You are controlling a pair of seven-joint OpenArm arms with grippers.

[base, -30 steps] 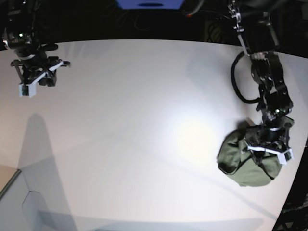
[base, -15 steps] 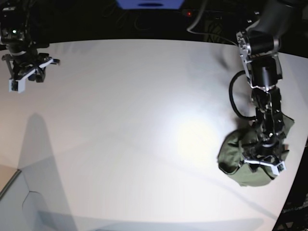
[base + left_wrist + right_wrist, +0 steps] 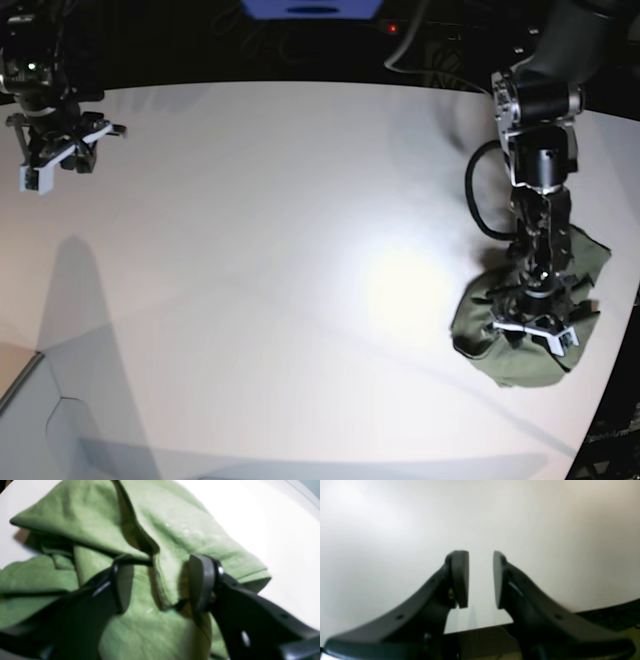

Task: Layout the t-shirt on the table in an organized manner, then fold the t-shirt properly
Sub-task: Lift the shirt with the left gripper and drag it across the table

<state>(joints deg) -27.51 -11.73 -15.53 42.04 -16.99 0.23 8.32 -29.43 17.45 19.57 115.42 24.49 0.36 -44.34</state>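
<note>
The left gripper [image 3: 160, 582] points down into a crumpled green t-shirt [image 3: 175, 537]. Its two dark fingers [image 3: 200, 580] stand apart, one on each side of a raised ridge of cloth. The ridge fills much of the gap between them, and the right-hand pad seems to touch the fabric, but the wrist view is soft and blurred, so it is not certain whether the cloth is truly pinched or only straddled. Around the fingers the shirt lies in thick, loose folds, with a dark crease running up from the gripper and a hemmed edge hanging off to the right over bare white surface.

In the base view, the left gripper [image 3: 533, 328] sits on top of the t-shirt [image 3: 500, 345], which is bunched into a small heap near the edge of the white table [image 3: 300, 250] on the right of that view. The arm rises nearly straight up from the heap, with a black cable looping beside it.

The right gripper [image 3: 480, 578] is well apart from the shirt. Its fingers [image 3: 460, 577] are parted by a narrow gap with nothing between them, and only plain white tabletop shows beneath, with the table's edge just behind. In the base view the right gripper [image 3: 50, 155] hangs above the far corner of the table on the left of that view.
</note>
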